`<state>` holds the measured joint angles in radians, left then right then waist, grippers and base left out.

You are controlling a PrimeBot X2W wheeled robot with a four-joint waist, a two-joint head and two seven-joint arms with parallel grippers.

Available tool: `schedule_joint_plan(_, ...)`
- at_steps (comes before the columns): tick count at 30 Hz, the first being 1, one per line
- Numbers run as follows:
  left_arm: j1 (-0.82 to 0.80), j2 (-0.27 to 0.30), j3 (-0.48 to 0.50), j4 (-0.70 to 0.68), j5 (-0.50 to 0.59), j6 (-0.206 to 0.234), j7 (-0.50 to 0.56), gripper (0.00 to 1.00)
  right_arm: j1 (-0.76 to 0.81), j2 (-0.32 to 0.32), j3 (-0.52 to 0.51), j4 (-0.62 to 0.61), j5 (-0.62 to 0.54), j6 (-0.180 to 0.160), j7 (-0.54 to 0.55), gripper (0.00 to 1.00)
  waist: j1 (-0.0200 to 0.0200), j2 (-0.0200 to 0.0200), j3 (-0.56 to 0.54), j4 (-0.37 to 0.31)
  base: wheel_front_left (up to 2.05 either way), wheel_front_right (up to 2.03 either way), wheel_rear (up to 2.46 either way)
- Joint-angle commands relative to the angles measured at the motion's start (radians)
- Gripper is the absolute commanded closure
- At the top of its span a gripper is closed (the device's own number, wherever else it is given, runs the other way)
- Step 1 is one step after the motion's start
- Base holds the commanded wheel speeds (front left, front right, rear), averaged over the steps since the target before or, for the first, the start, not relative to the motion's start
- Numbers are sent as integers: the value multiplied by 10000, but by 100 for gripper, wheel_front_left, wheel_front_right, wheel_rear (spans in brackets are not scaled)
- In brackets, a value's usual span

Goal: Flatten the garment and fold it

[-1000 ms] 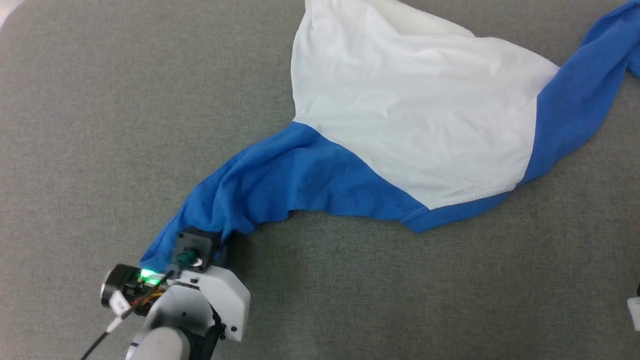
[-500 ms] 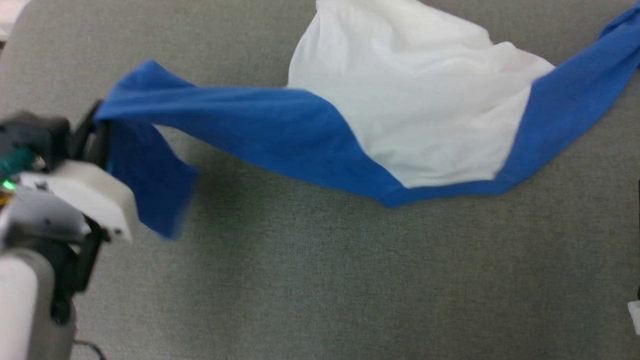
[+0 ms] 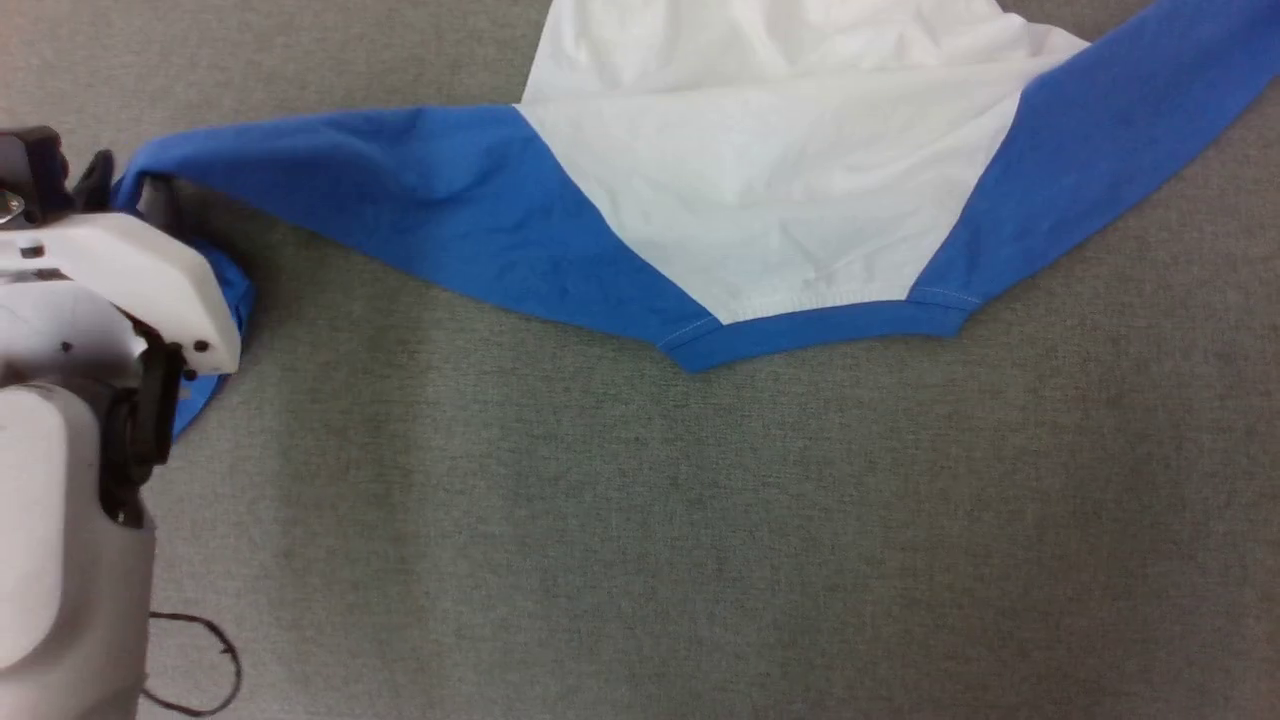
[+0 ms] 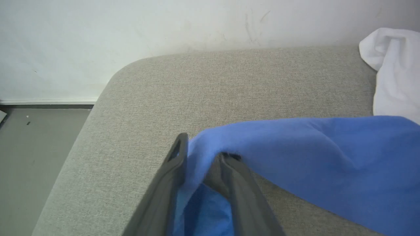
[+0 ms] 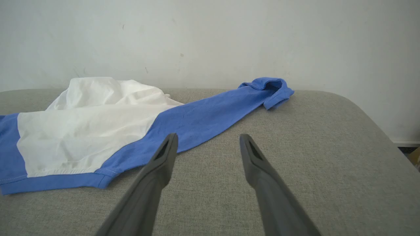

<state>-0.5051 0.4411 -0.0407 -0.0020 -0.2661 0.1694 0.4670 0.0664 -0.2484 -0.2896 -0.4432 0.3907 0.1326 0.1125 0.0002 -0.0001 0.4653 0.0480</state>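
The garment (image 3: 760, 200) lies spread on the grey padded surface, white body in the middle with a blue sleeve stretched out to each side and the blue neckband nearest me. My left gripper (image 3: 125, 190) is partway along the left sleeve. In the left wrist view its jaws (image 4: 203, 152) stand apart, and the blue sleeve (image 4: 311, 147) is draped over one finger and hangs between the two. My right gripper (image 5: 207, 141) hovers open and holds nothing, a short way in front of the right sleeve (image 5: 210, 114).
The grey padded surface (image 3: 640, 540) has a rounded far-left corner (image 4: 111, 78) with floor (image 4: 32, 147) beyond it. A rounded edge (image 5: 377, 131) lies on the right. A pale wall stands behind. A thin black cable (image 3: 215, 650) loops near my left arm.
My left gripper has carried the sleeve, held partway along, up and out to the left, pulling the sleeve straight. The shirt lies flatter now. The left jaws have parted.
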Motion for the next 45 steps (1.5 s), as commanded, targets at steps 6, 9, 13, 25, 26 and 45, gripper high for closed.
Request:
schedule_joint_plan(6,-16,-324,58,-73,-332,-107,-1208,0,-163,-16,44,161,51,-19,-76,0,-2,1,-302,27,0,0,0)
schedule_joint_plan(9,214,-505,-9,-659,-442,-320,-2085,0,-134,79,83,244,-19,-19,-72,0,-2,1,-688,91,0,0,0)
schedule_joint_plan(13,944,-967,-250,-1849,-572,-489,-3239,0,14,410,157,357,-125,-19,-30,0,-2,1,-1306,156,0,0,0)
schedule_joint_plan(25,4887,-2654,-1535,-4451,742,658,-6763,0,780,1394,441,528,-474,-19,35,0,-2,1,-2132,-66,0,0,0)
schedule_joint_plan(26,5210,-2720,-1641,-4431,922,766,-6915,0,845,1443,449,575,-474,-19,16,0,-2,1,-2144,-84,0,0,0)
schedule_joint_plan(45,5725,-3715,-3115,-3714,1928,1047,-7286,0,-1719,-925,573,1372,213,-19,2435,0,-2,1,-990,364,0,0,0)
